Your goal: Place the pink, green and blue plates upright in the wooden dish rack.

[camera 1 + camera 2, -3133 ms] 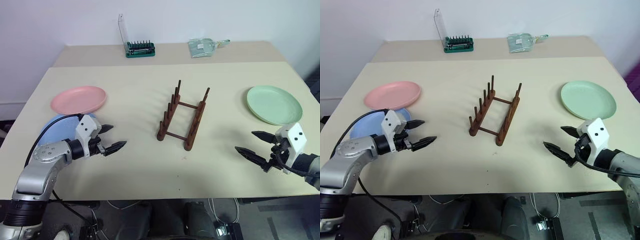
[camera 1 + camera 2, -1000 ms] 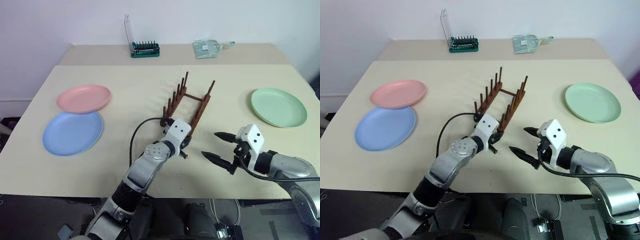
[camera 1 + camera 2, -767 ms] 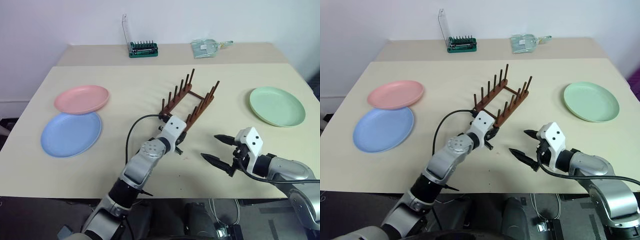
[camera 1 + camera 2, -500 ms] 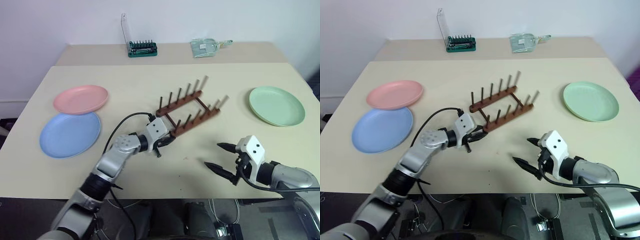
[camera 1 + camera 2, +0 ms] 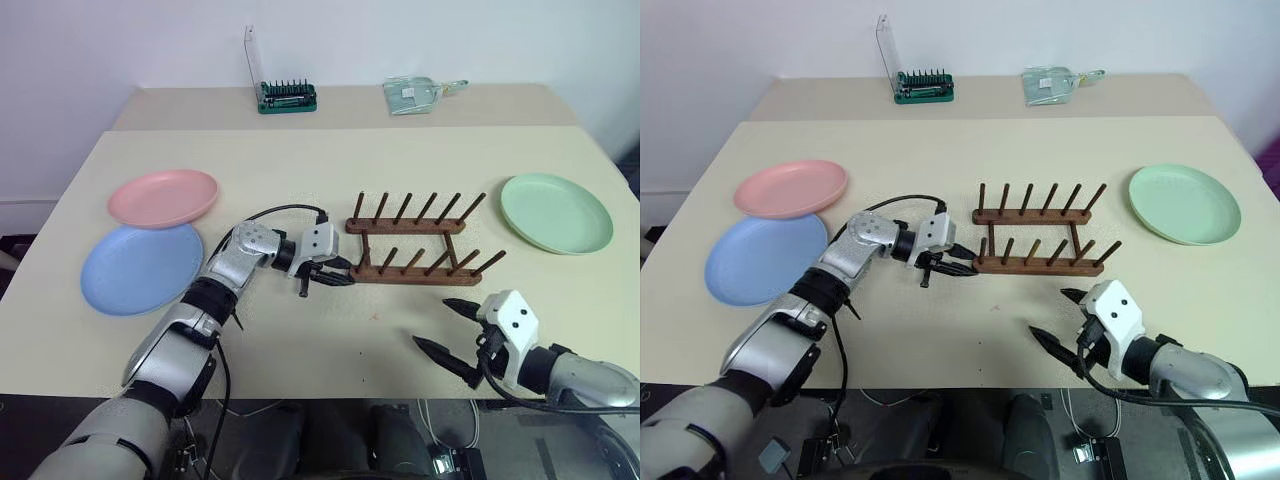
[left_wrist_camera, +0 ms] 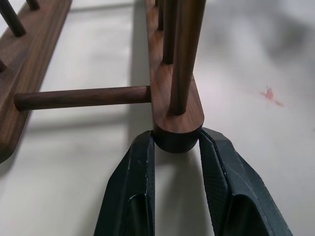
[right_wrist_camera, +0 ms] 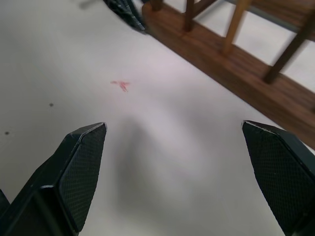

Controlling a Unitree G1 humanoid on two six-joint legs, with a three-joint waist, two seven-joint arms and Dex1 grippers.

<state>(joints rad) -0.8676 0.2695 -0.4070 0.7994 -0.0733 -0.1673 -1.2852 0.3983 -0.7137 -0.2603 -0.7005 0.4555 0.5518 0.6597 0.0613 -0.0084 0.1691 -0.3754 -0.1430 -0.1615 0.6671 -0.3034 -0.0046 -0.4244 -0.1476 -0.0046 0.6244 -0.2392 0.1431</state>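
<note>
The wooden dish rack (image 5: 420, 265) stands at the table's middle, its two peg rails running left to right. My left gripper (image 5: 335, 275) points right at the rack's left end. In the left wrist view its fingertips (image 6: 145, 147) press on either side of the near rail's rounded end (image 6: 177, 130). My right gripper (image 5: 432, 322) hovers open and holds nothing, near the table's front edge below the rack's right half. The pink plate (image 5: 163, 197) lies flat at the left and overlaps the blue plate (image 5: 140, 268) in front of it. The green plate (image 5: 556, 212) lies flat at the far right.
At the back of the table stand a green tray of screwdriver bits (image 5: 288, 97) with a raised clear lid and a clear plastic bag (image 5: 415, 93). A small red mark (image 5: 374, 317) is on the tabletop in front of the rack.
The rack has swung from pointing away from me to lying crosswise, my left gripper turning with it at its end. My right gripper has drawn back toward the front edge.
</note>
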